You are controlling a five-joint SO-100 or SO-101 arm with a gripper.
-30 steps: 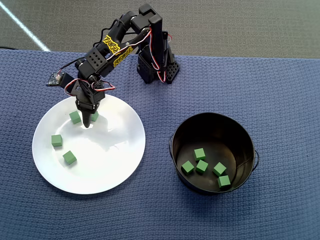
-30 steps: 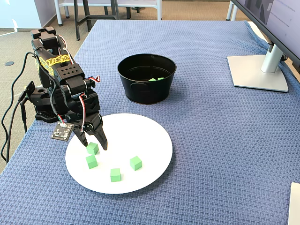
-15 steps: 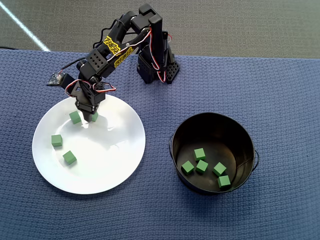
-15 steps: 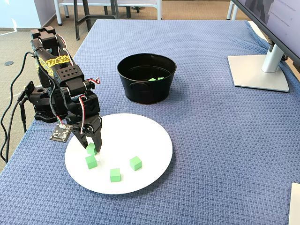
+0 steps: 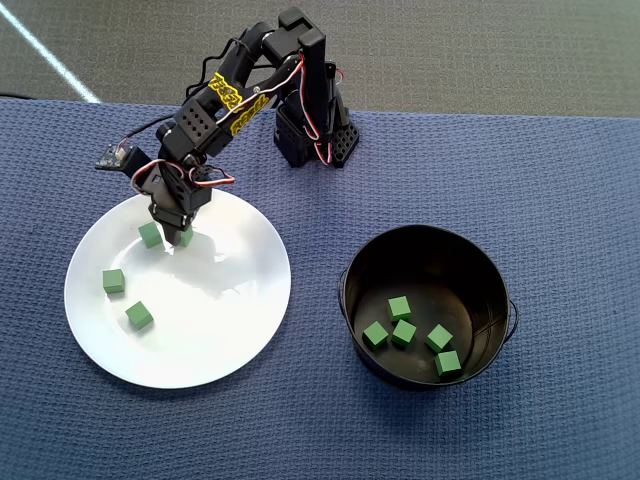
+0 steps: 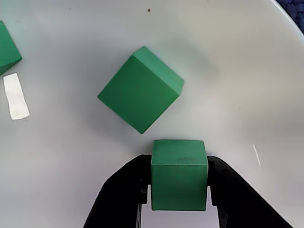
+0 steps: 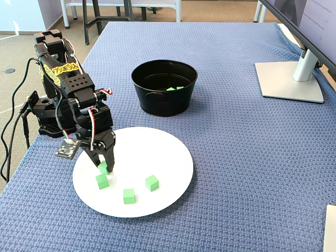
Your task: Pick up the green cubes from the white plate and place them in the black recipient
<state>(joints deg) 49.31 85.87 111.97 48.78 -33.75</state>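
On the blue woven surface [image 5: 560, 200], a white plate [image 5: 230, 340] carries four green cubes [image 5: 139, 315], while five lie in the black recipient [image 5: 425, 265] to its right in the overhead view. The arm's black fingers [image 6: 223, 190] clamp one plate cube [image 6: 179, 173]. Yellow arm lettering is unreadable.

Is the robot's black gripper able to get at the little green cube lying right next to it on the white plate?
Probably not yet: the black gripper is already shut on another small green cube. The neighbouring green cube on the round white plate lies uncovered.
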